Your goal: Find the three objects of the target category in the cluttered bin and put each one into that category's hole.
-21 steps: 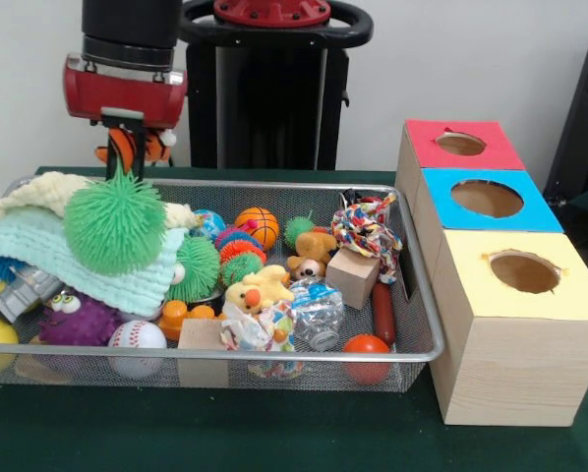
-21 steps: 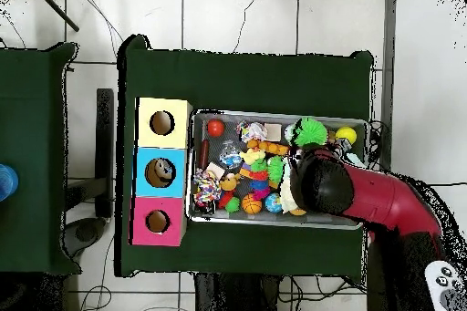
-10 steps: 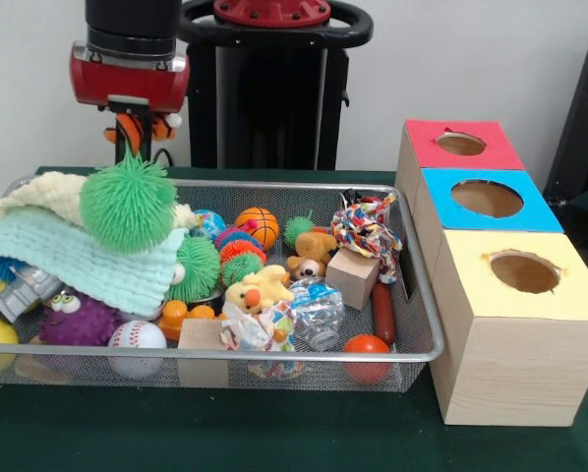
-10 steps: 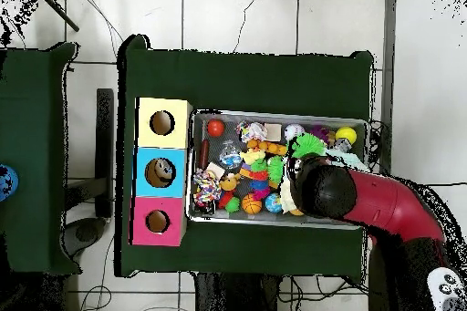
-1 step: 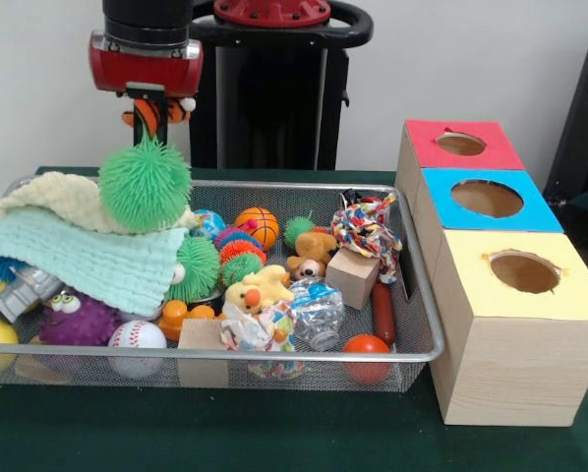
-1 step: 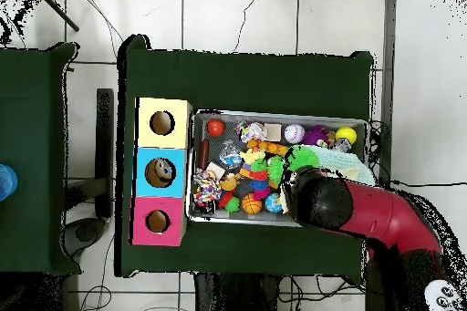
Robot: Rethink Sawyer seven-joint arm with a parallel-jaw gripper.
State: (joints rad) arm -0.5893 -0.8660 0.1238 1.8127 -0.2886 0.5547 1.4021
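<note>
My gripper (image 5: 152,136) hangs over the left end of the wire bin (image 5: 418,295), shut on the top spikes of a green spiky ball (image 5: 145,184). The ball dangles just above the pale cloths (image 5: 78,254). An orange and black striped toy (image 5: 161,110) shows right beside the fingers. In the overhead view the arm (image 6: 351,212) covers the gripper and only the green ball (image 6: 303,156) sticks out. To the right of the bin stand the red box (image 5: 461,144), the blue box (image 5: 487,198) and the yellow box (image 5: 523,270), each with a round hole on top.
The bin holds several toys: a basketball (image 5: 257,226), a baseball (image 5: 137,342), a red ball (image 5: 366,352), a wooden block (image 5: 353,275), a teddy bear (image 5: 312,254), a yellow duck (image 5: 258,291), a rope knot (image 5: 365,228) and a purple fuzzy creature (image 5: 78,320).
The gripper has shifted right in the front view, carrying the green spiky ball with it.
</note>
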